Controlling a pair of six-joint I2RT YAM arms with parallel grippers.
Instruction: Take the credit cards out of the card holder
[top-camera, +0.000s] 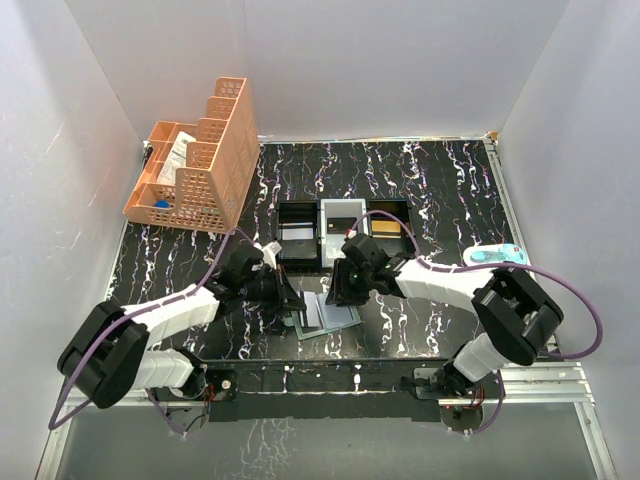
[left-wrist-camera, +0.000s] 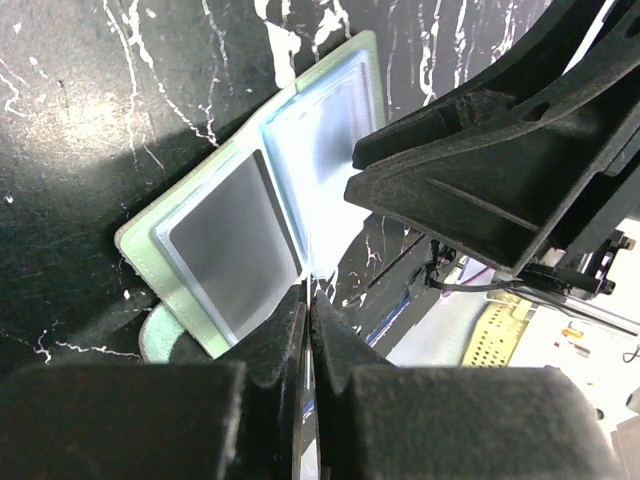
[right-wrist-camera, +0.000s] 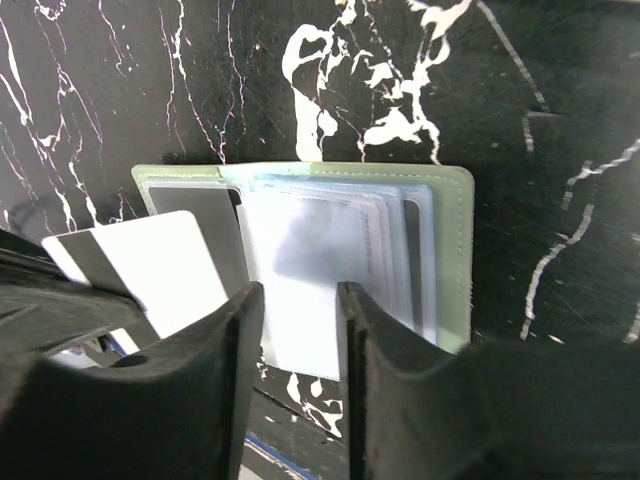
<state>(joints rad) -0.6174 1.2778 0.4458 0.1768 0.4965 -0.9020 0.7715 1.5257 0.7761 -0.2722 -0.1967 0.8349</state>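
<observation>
Between the fingertips of the left gripper (left-wrist-camera: 308, 300), which were pressed tight together, a thin pale edge showed. The right wrist view gave its face: a white credit card (right-wrist-camera: 150, 265) with a grey stripe along one end. Its lower end ran in under that gripper's dark fingers, and the rest lay aslant over the left panel of the card holder (right-wrist-camera: 455, 250). Whether the card's far edge sat inside a pocket could not be told.

Just beyond the left fingertips the holder lay open and flat on the black, white-veined tabletop (right-wrist-camera: 500, 90). Its pale green border was outermost, with two shiny panels inside, the left one dark grey and the right one pale blue-grey. Over the right panel stood the right gripper (right-wrist-camera: 298, 300), its fingers parted with a clear gap and nothing between them. The tips pointed down at the near edge of a fan of clear sleeves; contact with them could not be made out.

From above, the two grippers faced each other across the holder, which sat near the front middle of the table. Just behind it stood a three-compartment tray (top-camera: 343, 205), black at both ends and white in the middle. Well apart, at the back left corner, stood an orange lattice organiser (top-camera: 215, 170). A small pale-blue object (top-camera: 495, 256) lay by the right edge.
</observation>
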